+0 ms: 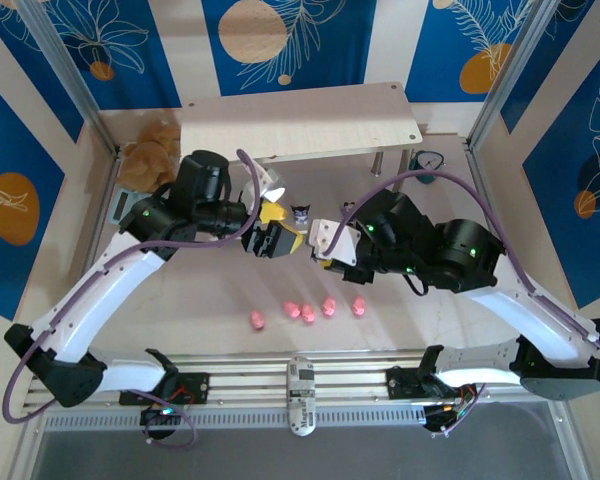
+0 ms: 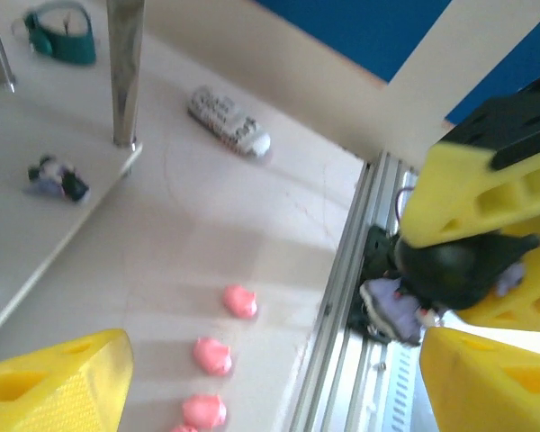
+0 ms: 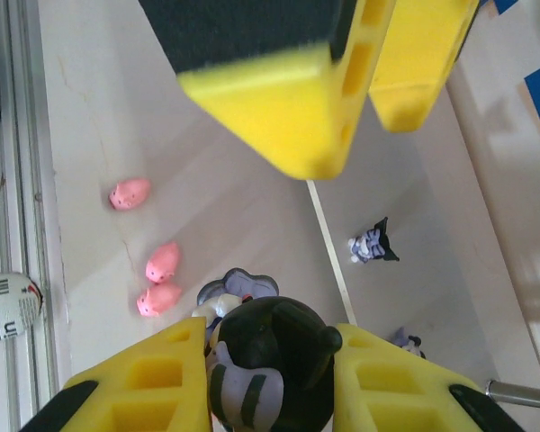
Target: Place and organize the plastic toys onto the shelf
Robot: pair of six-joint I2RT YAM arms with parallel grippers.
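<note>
Firmly pinched between the yellow pads (image 3: 153, 369) of the right gripper (image 3: 272, 331), jaws nearly closed: a dark figurine (image 3: 274, 360) with white markings. Held lengthwise along the fingers, rounded black head filling the gap, pale lilac end poking out past the fingertips. Same lie from the left wrist: pale end toward the metal rail (image 2: 342, 297), dark pointed tip back toward the pads.

Spread wide close by, with nothing between its pads: the left gripper (image 2: 274, 364). Fingertips nearly facing those of the right one, over the table (image 1: 210, 300) in front of the shelf (image 1: 300, 125).

Already on the lower board (image 2: 36, 234), just inside its front edge and near a silver leg (image 2: 124, 72): a second dark figurine (image 3: 372, 243), ears out to one side; upright or tipped, hard to say. Farther along the same board, half hidden behind a right pad: a third dark figurine (image 3: 405, 340).

Down on the bare table, well apart from the shelf: the pink pigs (image 1: 329, 307), strung in a loose row running left to right, one set a little apart at the left end. Too small to tell which way the snouts face.
</note>
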